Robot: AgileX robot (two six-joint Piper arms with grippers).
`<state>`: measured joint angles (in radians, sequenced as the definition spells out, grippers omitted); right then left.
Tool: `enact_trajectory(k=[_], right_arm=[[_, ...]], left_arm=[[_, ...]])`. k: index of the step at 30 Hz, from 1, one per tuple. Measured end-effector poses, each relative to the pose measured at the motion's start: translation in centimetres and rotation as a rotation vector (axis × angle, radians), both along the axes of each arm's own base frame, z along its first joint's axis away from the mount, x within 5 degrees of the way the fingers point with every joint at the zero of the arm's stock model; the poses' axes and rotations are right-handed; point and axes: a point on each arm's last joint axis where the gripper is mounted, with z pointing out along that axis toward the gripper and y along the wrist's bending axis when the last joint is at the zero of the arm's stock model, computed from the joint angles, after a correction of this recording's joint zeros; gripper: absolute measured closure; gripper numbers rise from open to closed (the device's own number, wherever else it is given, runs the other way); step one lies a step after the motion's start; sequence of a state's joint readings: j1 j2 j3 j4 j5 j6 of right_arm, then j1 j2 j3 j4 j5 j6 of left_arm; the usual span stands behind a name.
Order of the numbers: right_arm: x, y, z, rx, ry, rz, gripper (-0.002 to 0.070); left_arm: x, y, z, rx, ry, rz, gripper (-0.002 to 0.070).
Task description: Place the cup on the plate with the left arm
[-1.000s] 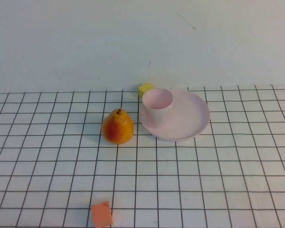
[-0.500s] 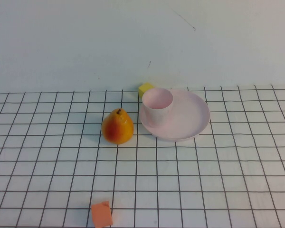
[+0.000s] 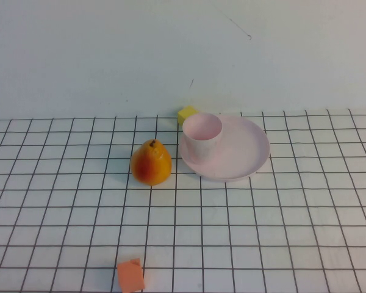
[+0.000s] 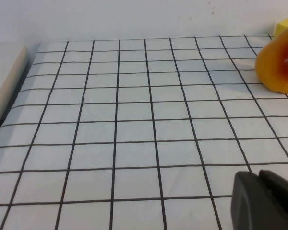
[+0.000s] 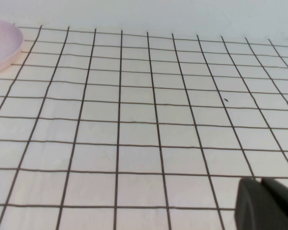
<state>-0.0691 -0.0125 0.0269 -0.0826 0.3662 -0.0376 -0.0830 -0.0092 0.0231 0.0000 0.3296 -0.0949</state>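
A pale pink cup (image 3: 202, 137) stands upright on the left part of the round pale pink plate (image 3: 244, 152), near the back of the gridded table. Neither arm shows in the high view. In the left wrist view my left gripper (image 4: 259, 176) hangs low over bare grid, its two dark fingers pressed together and holding nothing, well away from the cup. In the right wrist view my right gripper (image 5: 262, 181) is likewise shut and empty over the grid, with an edge of the plate (image 5: 2, 45) far off.
An orange-yellow pear (image 3: 150, 162) stands just left of the plate and also shows in the left wrist view as the pear (image 4: 281, 64). A yellow cube (image 3: 186, 115) lies behind the cup. An orange block (image 3: 130, 276) lies near the front edge.
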Motion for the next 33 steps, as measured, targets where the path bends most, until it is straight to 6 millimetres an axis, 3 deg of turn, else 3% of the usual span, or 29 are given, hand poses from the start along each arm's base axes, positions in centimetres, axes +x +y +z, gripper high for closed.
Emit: enact_trajectory(k=[33], right_arm=[[-0.01,-0.11,0.00,0.000,0.000,-0.021,0.0678]], left_arm=[[0.00,0.00,0.00,0.004,0.000,-0.001,0.0677]])
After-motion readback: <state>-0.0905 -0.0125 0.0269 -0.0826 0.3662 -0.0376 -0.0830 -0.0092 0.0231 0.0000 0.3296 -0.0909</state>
